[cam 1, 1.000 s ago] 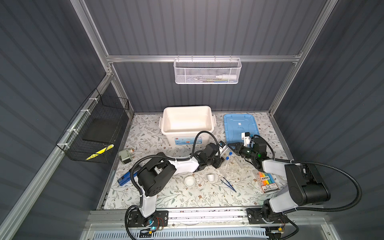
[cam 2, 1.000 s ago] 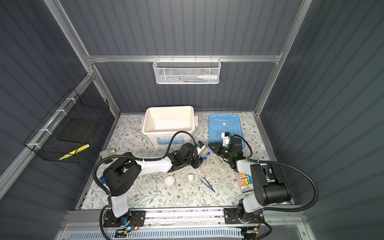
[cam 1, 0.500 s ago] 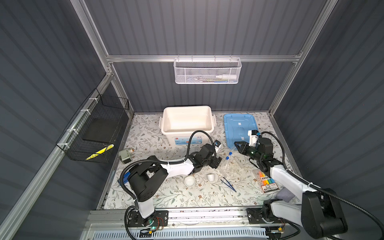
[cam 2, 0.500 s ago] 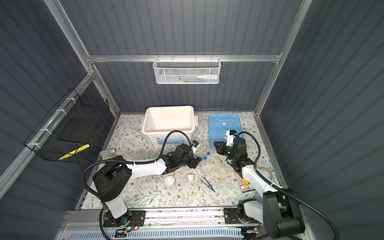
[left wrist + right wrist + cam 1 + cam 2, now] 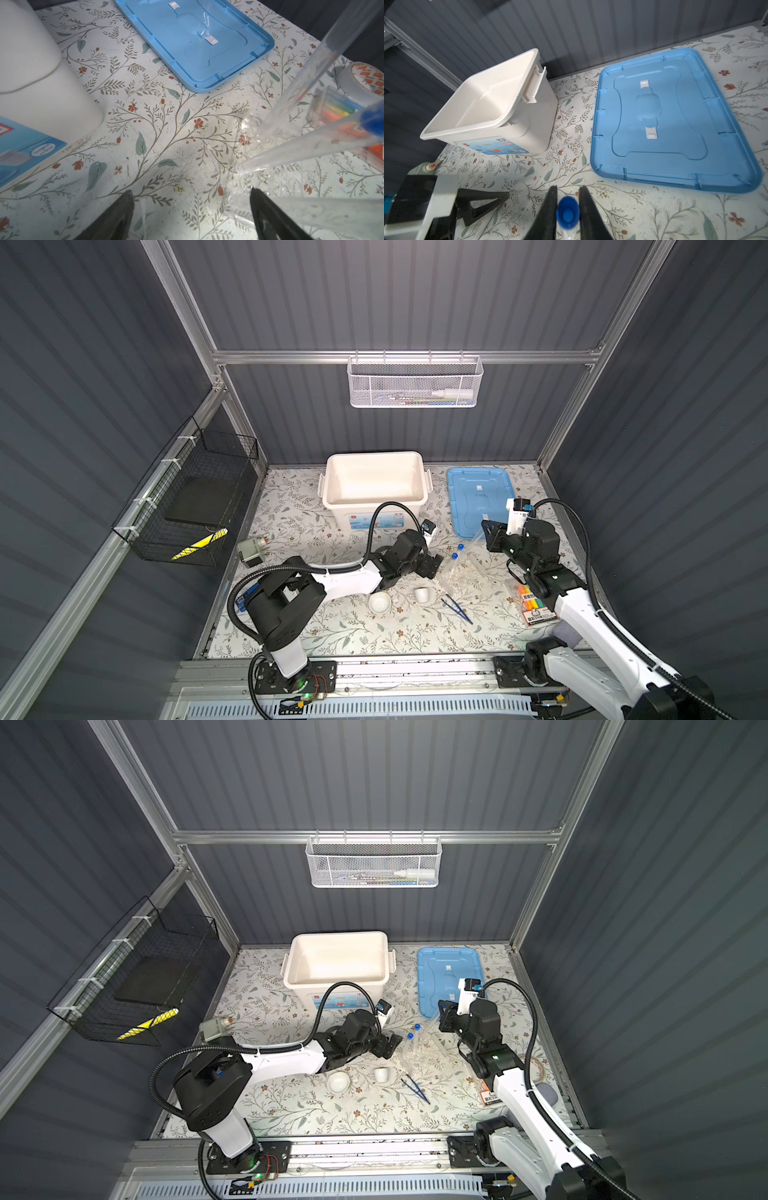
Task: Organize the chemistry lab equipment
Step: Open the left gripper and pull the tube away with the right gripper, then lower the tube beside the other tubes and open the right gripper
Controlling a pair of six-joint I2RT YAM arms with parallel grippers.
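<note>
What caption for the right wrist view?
Right pincer grips a blue-capped test tube; open white bin and blue lid beyond.

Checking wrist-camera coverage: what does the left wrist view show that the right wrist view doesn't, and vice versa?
Left wrist only: the clear rack with tubes leaning in it, the highlighter pack, a tape roll. Right wrist only: the right gripper, jaws closed on a blue-capped test tube, the inside of the white bin. Both: blue lid and white bin.
</note>
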